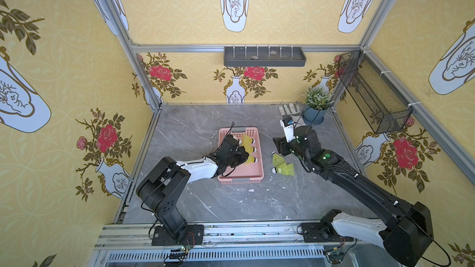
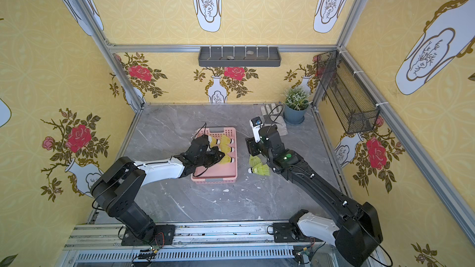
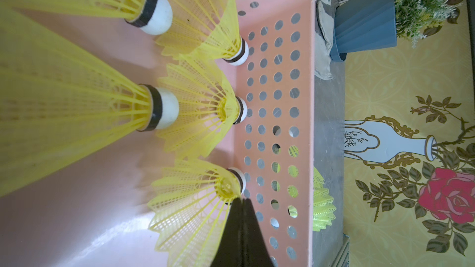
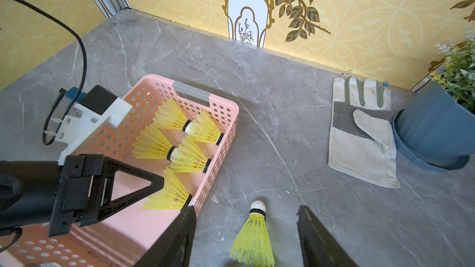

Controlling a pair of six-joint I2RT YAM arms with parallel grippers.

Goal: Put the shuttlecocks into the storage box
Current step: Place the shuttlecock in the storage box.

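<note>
**A:** Where was the storage box, and how much of it was hidden?

**B:** The storage box [image 1: 244, 173] sat near the middle of the table [image 1: 192, 201]. In both top views the left arm [image 1: 198, 168] lay across its 9 o'clock half, so only part of its contents showed there.

**A:** How many lay inside?

**B:** The wrist views showed five shuttlecocks [image 4: 154, 147], their white tips toward 3 o'clock. In the left wrist view the frame edge cut off four of them. In the right wrist view the nearest one's tip was behind a gripper finger.

**A:** And outside the box?

**B:** Two loose shuttlecocks [image 1: 285, 169] lay on the table just at 3 o'clock of the box, close together. I could not tell whether they touched. That made seven counted.

**A:** The jaws?

**B:** The left gripper [image 3: 241, 206] was inside the box with its jaws pressed together. Its tip was against the skirt of the shuttlecock nearest 6 o'clock, and I could not tell whether any mesh was pinched. The right gripper [image 4: 245, 208] had its jaws well apart. One loose shuttlecock lay on the table between them, touched by neither.

**A:** Farther out?

**B:** One glove [image 4: 359, 145] lay flat at 1 o'clock, with one potted plant [image 1: 316, 98] just beside it in the corner. One wall tray [image 1: 264, 59] hung at 12 o'clock, holding two bits too small to name. One mesh basket [image 1: 372, 98] hung at 2 o'clock.
</note>
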